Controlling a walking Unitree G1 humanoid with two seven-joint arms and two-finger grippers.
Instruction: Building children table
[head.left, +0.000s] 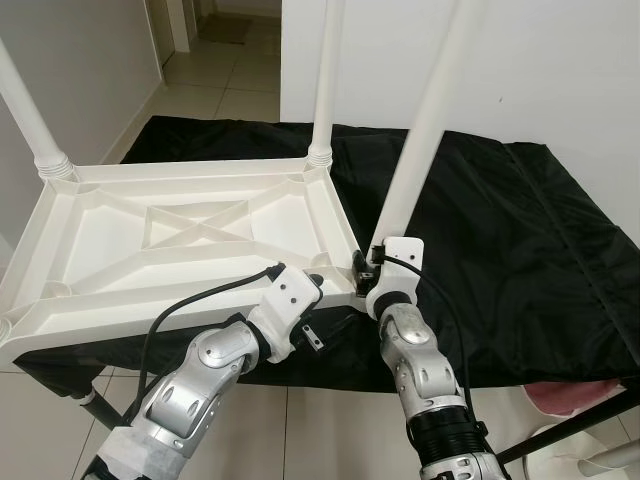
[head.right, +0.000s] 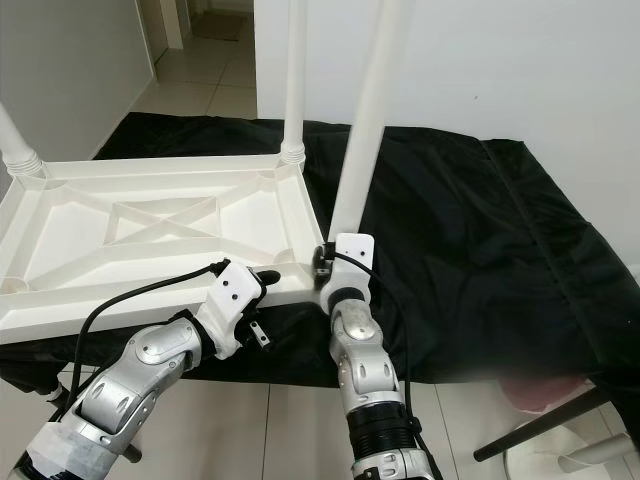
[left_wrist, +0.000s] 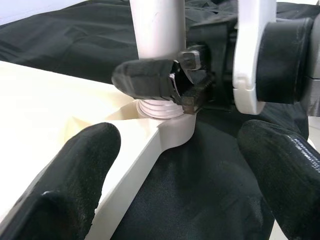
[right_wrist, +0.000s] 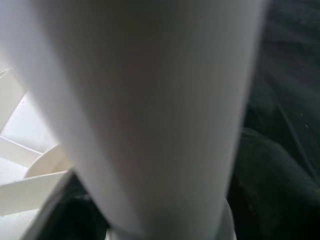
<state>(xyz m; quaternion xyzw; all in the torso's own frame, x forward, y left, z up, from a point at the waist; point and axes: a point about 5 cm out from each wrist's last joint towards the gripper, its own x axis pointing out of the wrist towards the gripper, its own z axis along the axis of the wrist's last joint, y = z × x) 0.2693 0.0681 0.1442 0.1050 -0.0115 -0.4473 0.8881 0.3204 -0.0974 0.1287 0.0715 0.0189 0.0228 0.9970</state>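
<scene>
The white moulded-plastic children's table top (head.left: 190, 235) lies upside down, ribbed underside up, on a counter draped in black cloth (head.left: 520, 240), its left side overhanging the counter. Two white tubular plastic legs already stand upright in the far corners: one at the far left (head.left: 30, 110), one at the far right (head.left: 325, 80). A fourth white leg (head.left: 425, 120) rises, leaning a little away from the top, out of the near right corner socket (left_wrist: 160, 107), where its ringed foot looks seated or nearly so. The right hand (left_wrist: 167, 82) is clamped on this leg just above the socket, one finger wrapped round the front of the tube. The left hand (left_wrist: 175, 165) sits just beside that corner with its fingers spread apart, one over the top's rim and one over the cloth, gripping nothing. The step in hand appears to be fixing this fourth leg. To do it well, the leg probably needs bringing plumb to match the others before being pressed or twisted home, while the left hand steadies the rim so the overhanging top neither tips nor slides. The near left corner socket (head.left: 55, 290) already holds a leg's ringed foot.
</scene>
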